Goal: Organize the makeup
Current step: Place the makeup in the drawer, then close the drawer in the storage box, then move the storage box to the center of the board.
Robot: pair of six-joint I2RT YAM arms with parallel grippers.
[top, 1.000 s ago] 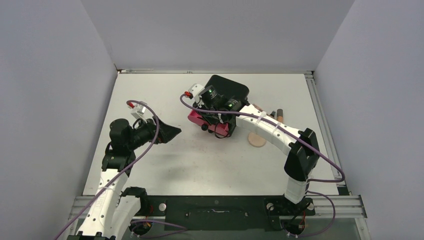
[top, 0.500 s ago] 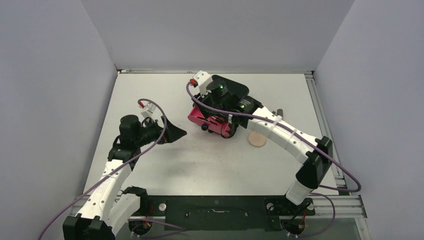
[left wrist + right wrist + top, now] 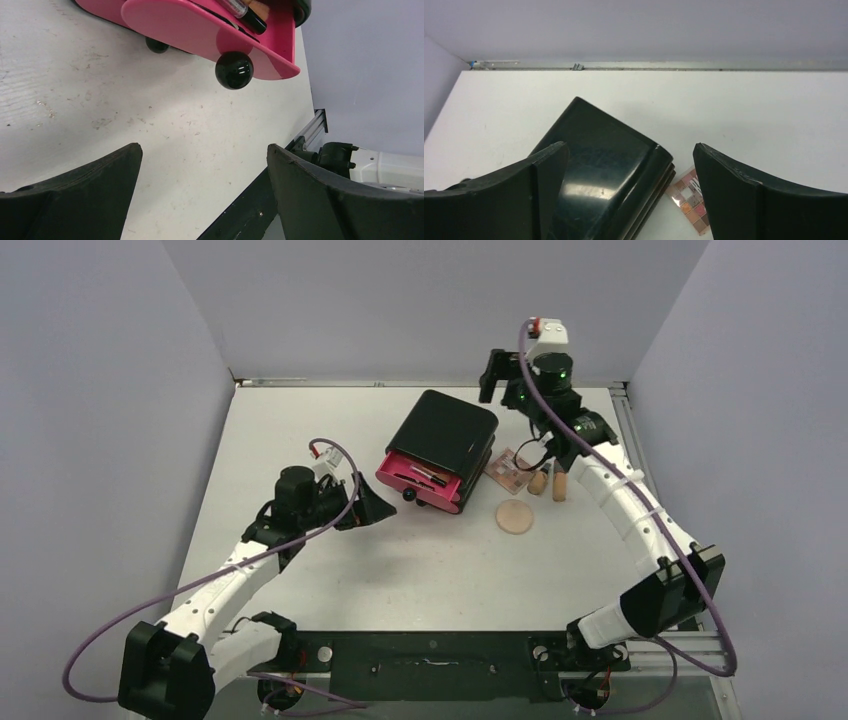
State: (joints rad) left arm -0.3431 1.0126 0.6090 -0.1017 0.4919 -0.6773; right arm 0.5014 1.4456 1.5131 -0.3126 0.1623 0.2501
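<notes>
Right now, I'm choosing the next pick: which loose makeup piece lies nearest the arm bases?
The round peach disc; the palette and both tan tubes lie farther back.

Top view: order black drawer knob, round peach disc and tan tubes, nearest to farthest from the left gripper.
1. Black round knob, on the pink drawer, beside left gripper.
2. Round peach disc, right of centre.
3. Tan dark-capped tubes, farther right.

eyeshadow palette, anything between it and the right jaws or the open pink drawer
Nothing visible lies between the open right jaws and the eyeshadow palette. Towards the pink drawer, only a corner of the black cabinet stands beside it; lifting should clear that.
</notes>
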